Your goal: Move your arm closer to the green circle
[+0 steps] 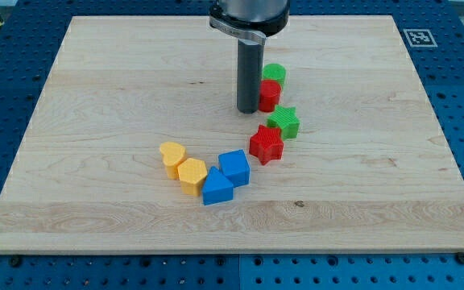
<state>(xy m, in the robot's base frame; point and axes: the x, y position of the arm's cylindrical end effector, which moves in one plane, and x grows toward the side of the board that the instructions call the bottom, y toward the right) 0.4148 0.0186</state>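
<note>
- Nearest the view's bottom: blue block (217, 188), wedge-like, touching a blue cube (234, 167) and a yellow block (191, 176), apparently hexagonal; yellow heart (171, 157) just beyond, toward the view's left.
- Farther up, to the view's right: red star (266, 143), with green star (283, 122) just behind and touching.
- Middle of the wooden board (95, 97): my tip (247, 110), lower end of the dark rod, just left of a red block (269, 96) of unclear shape, touching or nearly so.
- Farthest block: green circle (275, 73), directly behind the red block, near the rod's right side.
- No claw present, only a plain rod; nothing grasped.
- Progress, as judged: approach largely complete, tip already near the green circle; remaining, at most a short slide toward the view's top right, around the red block.
</note>
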